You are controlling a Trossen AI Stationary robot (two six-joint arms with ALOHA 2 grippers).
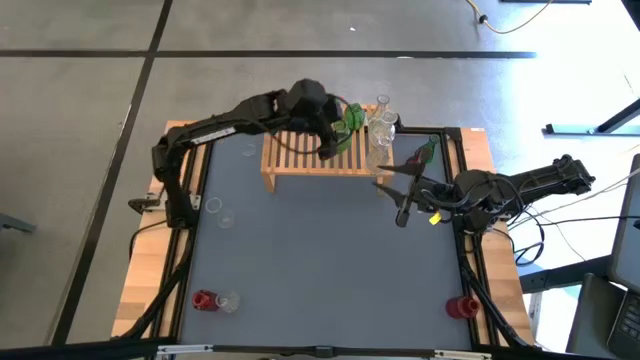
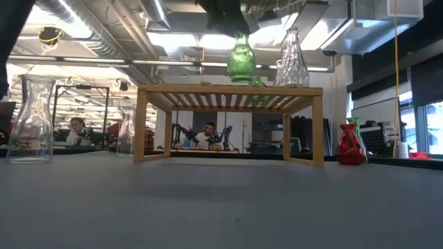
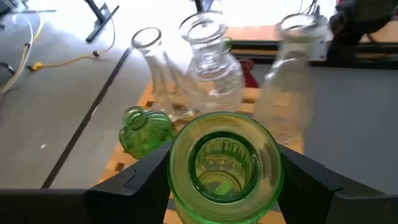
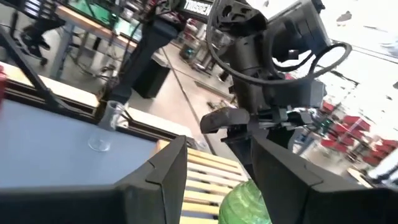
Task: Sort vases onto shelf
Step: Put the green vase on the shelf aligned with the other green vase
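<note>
My left gripper [image 1: 338, 135] reaches over the shelf [image 1: 300, 160], shut on a green ribbed vase [image 2: 241, 61] that hangs just above the slats. A small green vase [image 3: 146, 130] and clear vases [image 3: 211, 68] stand on their bases at the shelf's far right end [image 2: 292, 59]. Off the shelf's right end my right gripper [image 1: 393, 198] hovers open and holds nothing; its wrist view shows the left gripper and the green vase [image 4: 245, 202] beyond its fingers. Red vases [image 1: 205, 300] [image 1: 462, 305] stand near the table's front corners. My left gripper pinches the green vase between its two fingers [image 3: 137, 180], on opposite sides of its upper part just under the wide mouth [image 3: 180, 165]. The fingers come slanting down from the table's left. The vase hangs upright, its base a little above the shelf's slats [image 2: 241, 86].
A red vase [image 2: 349, 144] and a green one [image 1: 428, 150] stand on the table beyond the shelf's right end. Clear vases [image 2: 31, 121] [image 1: 215, 205] stand left of the shelf, another clear one [image 1: 228, 300] beside the front-left red vase. People sit in the room behind.
</note>
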